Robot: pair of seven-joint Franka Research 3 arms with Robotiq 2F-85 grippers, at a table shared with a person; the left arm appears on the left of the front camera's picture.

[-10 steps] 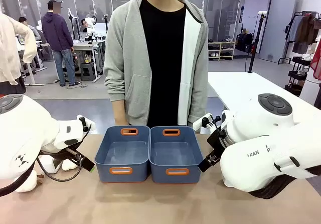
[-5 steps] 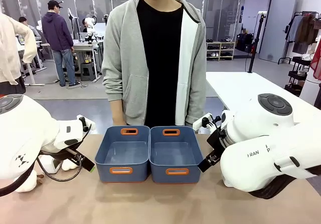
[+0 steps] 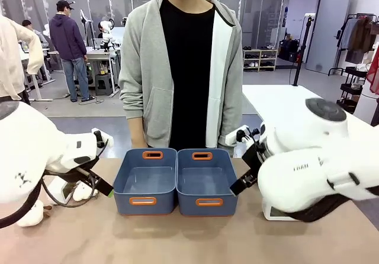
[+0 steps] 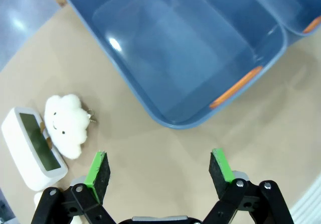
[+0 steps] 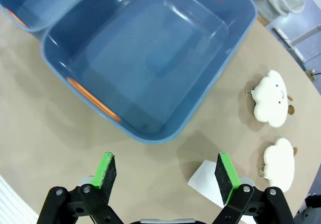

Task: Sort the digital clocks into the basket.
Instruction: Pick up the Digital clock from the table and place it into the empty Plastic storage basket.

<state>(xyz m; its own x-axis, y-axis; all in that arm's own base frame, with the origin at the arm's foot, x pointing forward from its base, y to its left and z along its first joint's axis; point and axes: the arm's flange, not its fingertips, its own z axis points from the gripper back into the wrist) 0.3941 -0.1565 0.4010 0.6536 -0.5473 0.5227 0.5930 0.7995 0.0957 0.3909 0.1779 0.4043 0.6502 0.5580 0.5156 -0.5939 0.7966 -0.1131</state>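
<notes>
Left wrist view: left gripper [image 4: 158,157] wide open over tan table [image 4: 261,118]; basket [image 4: 170,48] ahead, digital clock [image 4: 34,148] nr one finger. Right gripper [image 5: 165,161] wide, second bin [image 5: 145,53] ahead. Bg: workshop, person [image 3: 177,68] opposite.

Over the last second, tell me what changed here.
Both arms lifted slightly. The right arm rose, uncovering what looks like a digital clock on the table beneath it, and the left arm shifted up too. Nothing was grasped or released. The left basket and right basket stayed put, empty.
</notes>
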